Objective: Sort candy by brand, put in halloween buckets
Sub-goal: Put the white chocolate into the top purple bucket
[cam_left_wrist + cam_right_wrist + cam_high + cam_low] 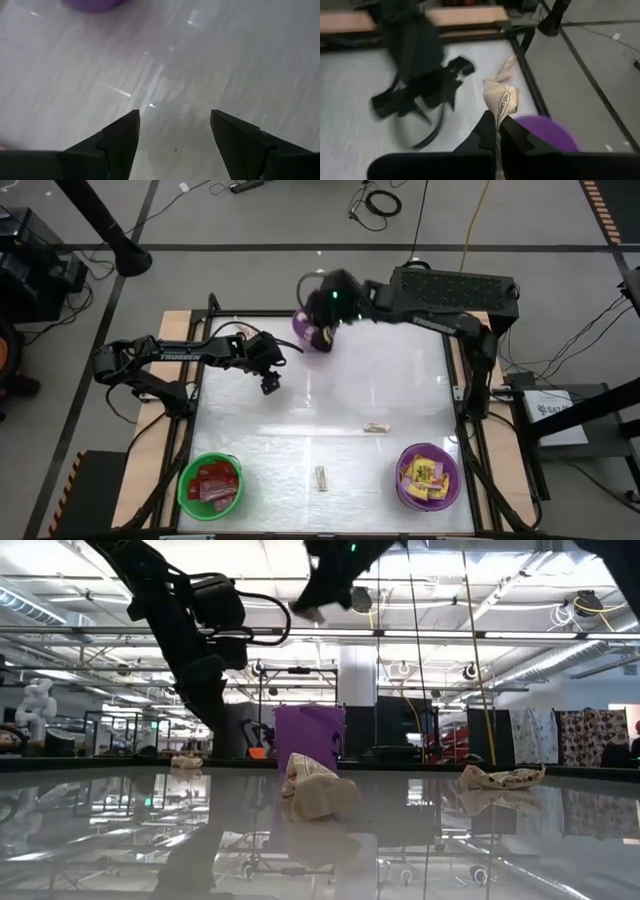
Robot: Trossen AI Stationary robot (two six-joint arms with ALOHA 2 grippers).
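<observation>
Above the round purple plastic pail (pixel 305 330) at the table's twelve o'clock, the right gripper (pixel 498 131) pinches a pale tan twisted-wrapper sweet (pixel 500 97); the left gripper (pixel 174 131), at ten o'clock, gapes empty.

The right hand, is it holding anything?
Yes. The right hand is shut on a tan twisted-wrapper candy, above the far purple bucket.
</observation>
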